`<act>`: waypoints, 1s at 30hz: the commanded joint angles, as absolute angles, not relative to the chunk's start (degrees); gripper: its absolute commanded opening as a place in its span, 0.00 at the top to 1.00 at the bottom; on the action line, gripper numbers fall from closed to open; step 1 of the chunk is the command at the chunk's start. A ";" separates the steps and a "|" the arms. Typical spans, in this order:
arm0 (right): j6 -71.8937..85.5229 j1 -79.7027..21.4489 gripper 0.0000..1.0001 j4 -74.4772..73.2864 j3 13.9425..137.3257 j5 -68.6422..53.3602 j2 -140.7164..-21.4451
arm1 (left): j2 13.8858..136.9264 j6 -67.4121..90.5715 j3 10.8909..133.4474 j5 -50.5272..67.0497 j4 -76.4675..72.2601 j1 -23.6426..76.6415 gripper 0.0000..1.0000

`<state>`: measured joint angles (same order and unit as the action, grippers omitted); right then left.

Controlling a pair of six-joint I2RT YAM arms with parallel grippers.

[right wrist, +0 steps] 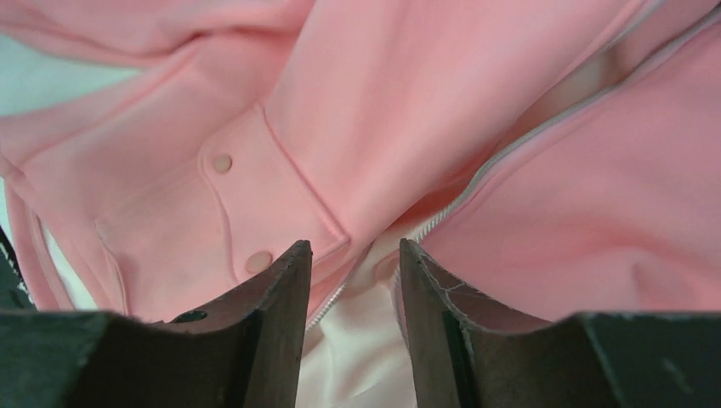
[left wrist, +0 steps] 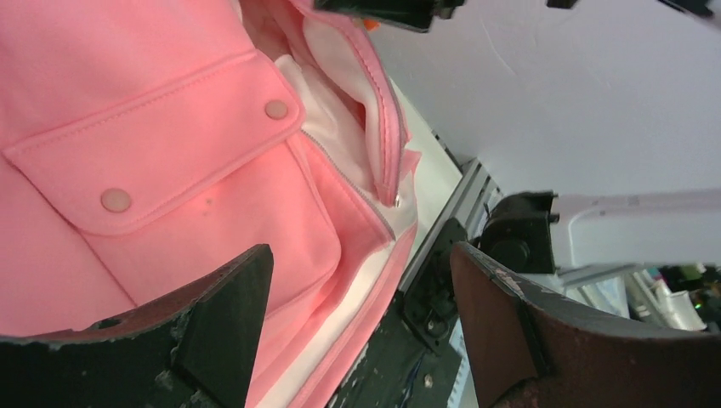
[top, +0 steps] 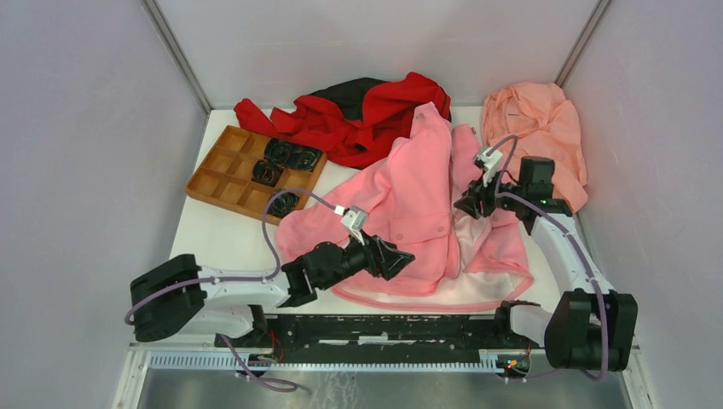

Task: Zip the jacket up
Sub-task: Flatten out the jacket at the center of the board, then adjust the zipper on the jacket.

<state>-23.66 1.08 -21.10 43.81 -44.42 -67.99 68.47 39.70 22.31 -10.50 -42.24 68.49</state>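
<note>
White table point(top: 222, 239) between plain grey walls point(top: 85, 128), seen from above, with a bright pink fleece jacket point(top: 418, 196) spread across its middle and right side. A red-and-black garment point(top: 367, 115) and a peach cloth point(top: 533, 128) lie at the far edge. The jacket lies front up and unzipped. Its two front panels fall apart to show a wedge of paler lining that widens toward the near hem. The open front runs lengthwise from the near hem toward the far end, leaning slightly left. The right gripper point(right wrist: 353, 246) hangs low over this opening about halfway up. Its fingers are a narrow gap apart with nothing caught between them, and the zipper teeth point(right wrist: 510, 161) slant away up and to the right just beyond its tips. The left gripper point(top: 402, 259) hovers above the left front panel near the hem, jaws spread wide and empty, beside a snap-buttoned pocket flap point(left wrist: 170, 144). In its wrist view, a small metal piece point(left wrist: 398, 201) glints at the bottom of the zipper line, beyond the tips, just right of centre. By this layout, the left gripper looks nearer the zipper's lower end, while the right is already over the teeth.
</note>
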 commanded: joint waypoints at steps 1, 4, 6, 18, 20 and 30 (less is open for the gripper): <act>-24.70 6.28 0.48 -18.07 48.47 -59.45 -64.64 | 74.72 49.79 26.72 -3.94 -53.16 63.84 0.17; -24.57 8.69 0.44 -15.85 46.50 -66.92 -64.51 | 80.30 54.31 29.58 -0.84 -57.11 61.90 0.17; -25.49 9.79 0.41 -15.72 45.01 -70.89 -64.75 | 83.54 56.69 32.11 -0.29 -57.04 61.41 0.18; -23.49 15.30 0.30 -12.24 41.49 -64.96 -61.29 | 94.18 67.36 50.65 -11.41 -28.64 61.38 0.21; -22.06 16.19 0.30 -10.74 40.86 -63.00 -60.46 | 95.74 68.06 54.66 -13.09 -22.35 61.44 0.21; -12.93 19.22 0.23 -3.92 37.88 -49.70 -57.22 | 107.20 70.84 77.24 -18.11 3.03 61.52 0.17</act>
<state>-18.44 18.22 -9.15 38.81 -57.63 -58.83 103.13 67.77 69.36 -14.04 -8.84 61.47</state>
